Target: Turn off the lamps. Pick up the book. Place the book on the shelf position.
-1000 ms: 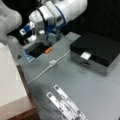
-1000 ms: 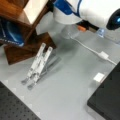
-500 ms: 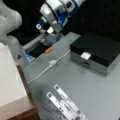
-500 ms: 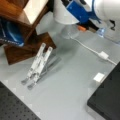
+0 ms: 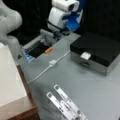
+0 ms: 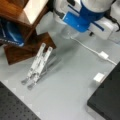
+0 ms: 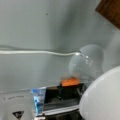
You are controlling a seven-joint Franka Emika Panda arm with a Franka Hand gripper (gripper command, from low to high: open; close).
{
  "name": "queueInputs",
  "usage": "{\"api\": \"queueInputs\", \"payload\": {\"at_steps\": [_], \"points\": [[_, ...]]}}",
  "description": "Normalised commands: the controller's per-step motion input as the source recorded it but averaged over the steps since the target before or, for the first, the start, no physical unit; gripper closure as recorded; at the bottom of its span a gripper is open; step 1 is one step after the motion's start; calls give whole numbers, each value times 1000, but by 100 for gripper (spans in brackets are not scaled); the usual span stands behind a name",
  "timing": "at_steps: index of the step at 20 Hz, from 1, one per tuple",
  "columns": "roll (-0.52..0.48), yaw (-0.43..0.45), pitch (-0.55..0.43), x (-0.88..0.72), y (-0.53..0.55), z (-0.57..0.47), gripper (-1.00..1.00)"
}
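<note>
Hovering end effector [image 5: 55, 35] near orange switch [image 5: 48, 50], book unheld.

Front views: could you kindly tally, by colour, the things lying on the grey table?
Black: 1, the box.
White: 2, the cable and the box's tag.
Silver: 1, the perforated stand.
Orange: 1, the switch, near the gripper.
Brown: 1, the wooden shelf.
Total: 6.

My workspace is basically a plain grey surface [image 5: 82, 85] with a white cable [image 5: 58, 58] snaking across it. Black box with a silver base [image 5: 96, 51] sits at a front view's right, and behind everything it's just dark. Black perforated board [image 6: 12, 107] along one edge.
</note>
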Motion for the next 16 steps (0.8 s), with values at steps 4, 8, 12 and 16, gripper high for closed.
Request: {"api": "queueInputs", "payload": {"at_steps": [4, 8, 12, 16], "points": [[546, 127, -340, -321, -98, -210, -100], [451, -2, -343, -329, 61, -229, -100], [337, -26, -339, -280, 102, -272, -100], [215, -16, -281, -275, 59, -266, -100]]}}
